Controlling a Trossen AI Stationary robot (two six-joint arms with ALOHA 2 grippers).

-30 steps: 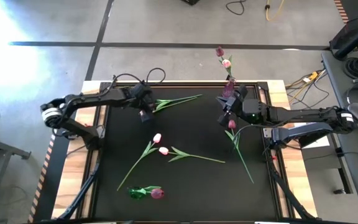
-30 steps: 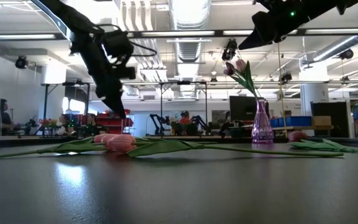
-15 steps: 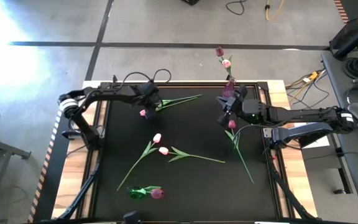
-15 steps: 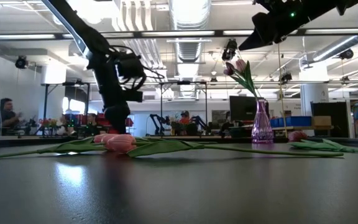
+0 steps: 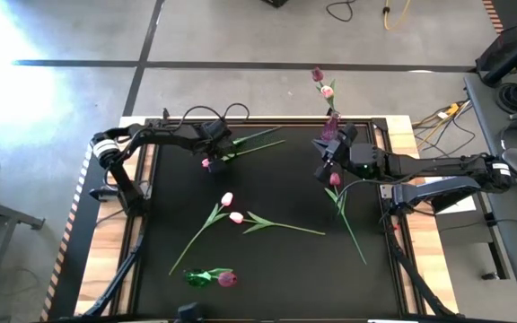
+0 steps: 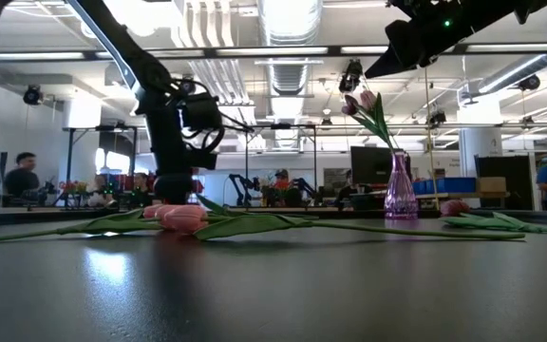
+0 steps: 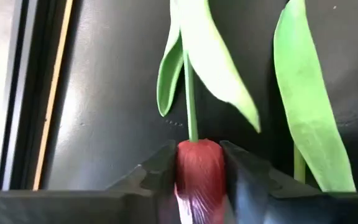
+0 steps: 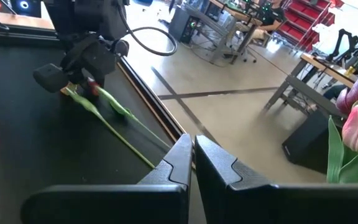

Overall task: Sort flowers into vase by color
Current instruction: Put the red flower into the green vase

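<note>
A dark magenta tulip [image 5: 206, 163] lies at the far left of the black mat, its stem [image 5: 258, 142] running toward the far right. My left gripper [image 5: 210, 160] stands over its head [image 7: 199, 171], shut on it. My right gripper [image 5: 324, 169] hangs shut in the air with nothing in it, near the purple vase [image 5: 330, 127]. That vase stands at the far edge with two tulips [image 5: 323, 82] in it. Two pale pink tulips [image 5: 232, 208] lie mid-mat, and a magenta one [image 5: 335, 179] lies under my right gripper. My left gripper pinches the tulip's head between its two fingers [image 7: 161, 169], one on each side, close to where the stem joins [image 7: 193, 144]. The fingers come steeply from above. The stem [image 7: 190, 93] and leaves reach away from the fingers over the mat.
A green object with a magenta head [image 5: 212, 277] beside it lies near the mat's near edge. A raised black frame and wooden strips [image 5: 110, 269] border the mat. People and benches show in the room beyond the table's far side.
My left gripper has come down toward the mat and tipped steeper, ending at the magenta tulip's head. The arm behind it has drawn inward toward the mat. My right gripper has kept still.
</note>
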